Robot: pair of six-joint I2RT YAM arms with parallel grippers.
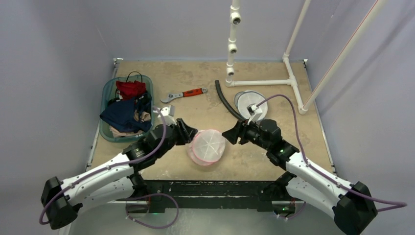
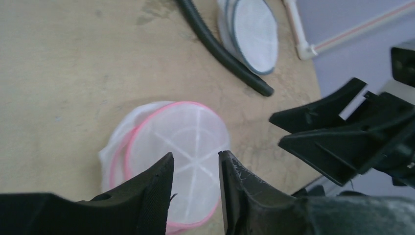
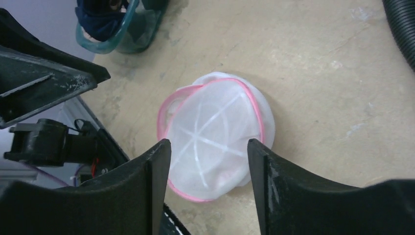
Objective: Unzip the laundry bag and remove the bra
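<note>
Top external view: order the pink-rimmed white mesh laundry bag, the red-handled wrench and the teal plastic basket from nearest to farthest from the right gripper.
1. Pink-rimmed white mesh laundry bag: just left of the right gripper, mid-table.
2. Red-handled wrench: farther back and to the left.
3. Teal plastic basket: at the table's left edge, clearly farthest.

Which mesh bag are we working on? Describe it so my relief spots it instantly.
Look at the near half of the table, midway between the left gripper and right gripper. The round white mesh bag lies there. Its rim is pink, whereas the other mesh bag, farther back beside the black hose, has a grey rim.
</note>
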